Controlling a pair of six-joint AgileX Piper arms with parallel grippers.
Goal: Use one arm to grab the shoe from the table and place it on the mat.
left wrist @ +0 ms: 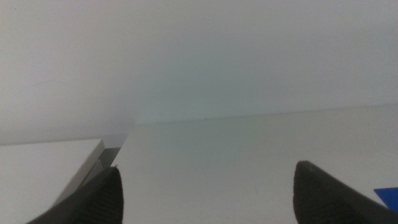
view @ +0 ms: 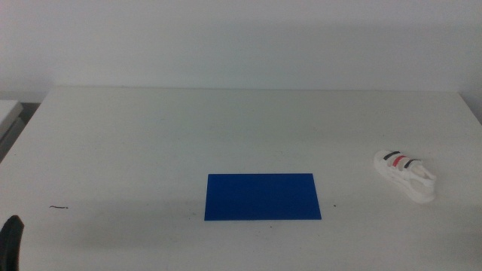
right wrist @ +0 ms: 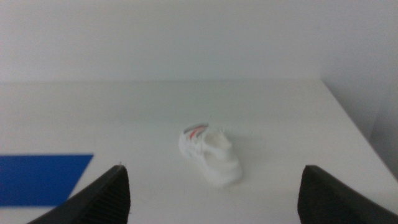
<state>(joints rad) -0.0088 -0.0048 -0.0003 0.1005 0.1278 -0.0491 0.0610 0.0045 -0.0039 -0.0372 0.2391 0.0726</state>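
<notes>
Shoe (view: 405,175), right of frame, apart from mat (view: 262,196): light, likely stiff; you grip across its straps, right gripper (right wrist: 211,193) agape.

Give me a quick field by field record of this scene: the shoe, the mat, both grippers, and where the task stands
shoe: white shoe with black and red straps, on the table, toward the right side
mat: blue mat, flat near the table's middle, nothing on it
shoe vs mat: apart, not touching
left gripper: open, empty, waiting at the table's left near corner
right gripper: open, empty, facing the shoe
task status: shoe not yet grabbed
</notes>
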